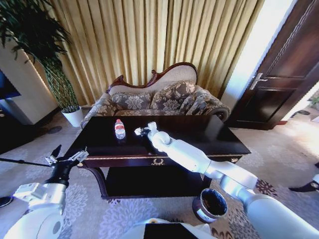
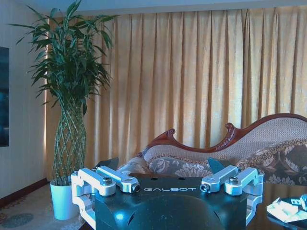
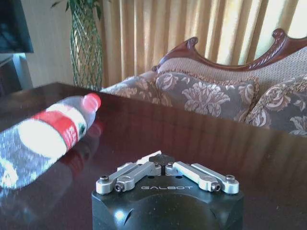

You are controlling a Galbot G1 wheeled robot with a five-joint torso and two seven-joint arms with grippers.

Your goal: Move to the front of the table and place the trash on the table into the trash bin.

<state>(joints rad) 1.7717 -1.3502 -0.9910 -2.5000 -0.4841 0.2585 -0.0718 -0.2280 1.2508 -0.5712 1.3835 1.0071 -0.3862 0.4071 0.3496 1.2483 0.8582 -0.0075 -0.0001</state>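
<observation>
A clear bottle (image 1: 119, 129) with a red cap and red-and-white label lies on the dark glossy table (image 1: 209, 137); in the right wrist view the bottle (image 3: 48, 134) sits beside my gripper on the tabletop (image 3: 201, 139). My right gripper (image 1: 139, 131) reaches over the table just right of the bottle, low over the top. In its wrist view the right gripper (image 3: 162, 160) is shut, with a pale sliver of paper scrap (image 3: 149, 156) at the tips. My left gripper (image 1: 67, 155) hovers open by the table's front left corner, holding nothing. The round dark trash bin (image 1: 213, 204) stands on the carpet at front right.
A patterned sofa (image 1: 159, 97) stands right behind the table against gold curtains. A tall plant in a white pot (image 1: 75, 117) is at back left. A dark door (image 1: 284, 74) is at the right. Patterned carpet surrounds the table.
</observation>
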